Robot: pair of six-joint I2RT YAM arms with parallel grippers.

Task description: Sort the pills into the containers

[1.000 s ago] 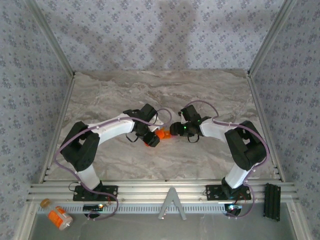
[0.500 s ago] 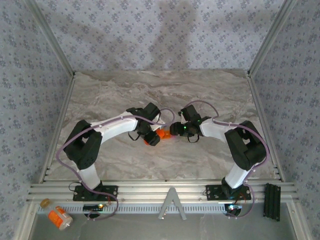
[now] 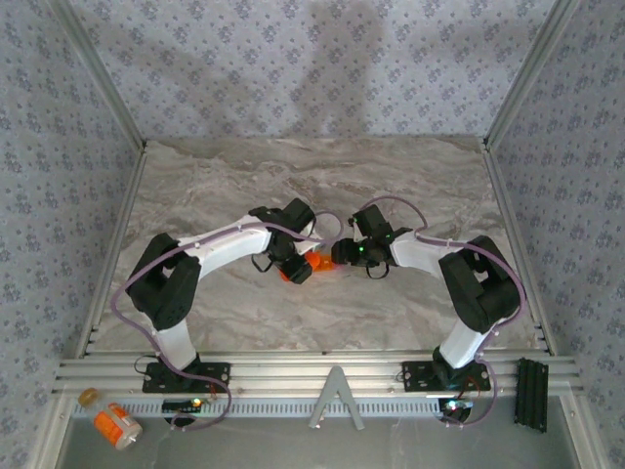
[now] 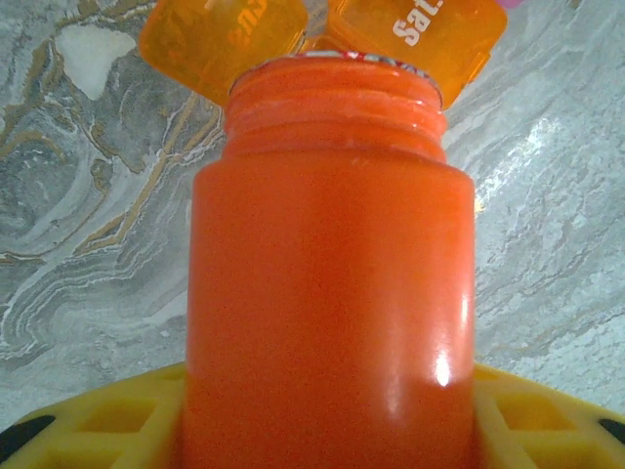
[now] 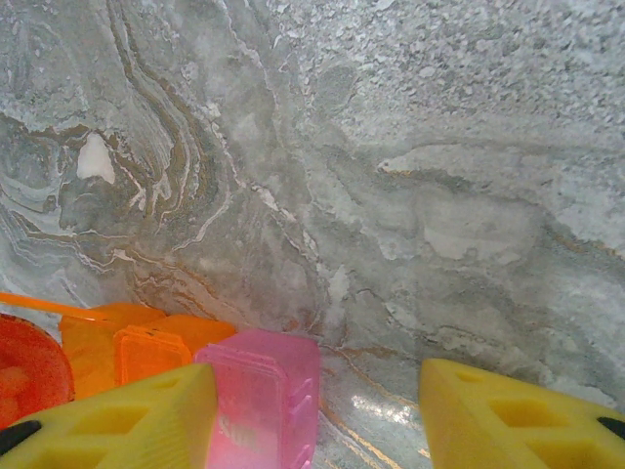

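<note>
In the left wrist view my left gripper (image 4: 327,401) is shut on the small orange pill bottle (image 4: 327,264), its yellow fingers (image 4: 107,420) pressed against both sides. The bottle's threaded mouth is uncapped and points at the tiny orange box (image 4: 410,34), with one lid standing open. From above, the left gripper (image 3: 296,266) and the bottle (image 3: 314,262) meet the right gripper (image 3: 340,254) mid-table. My right gripper (image 5: 317,376) is open, the box's pink end (image 5: 269,396) beside its left finger (image 5: 117,420) with a wide gap to the other. I cannot make out any pills.
The marble table (image 3: 322,176) is walled at the back and both sides. On the metal ledge near the left arm's base lie a clear bottle with an orange label (image 3: 117,425) and a small cap-like piece (image 3: 88,397). A black block (image 3: 530,394) sits at near right.
The left arm has crept slightly to the right, carrying the bottle closer to the box. The right arm has stayed put.
</note>
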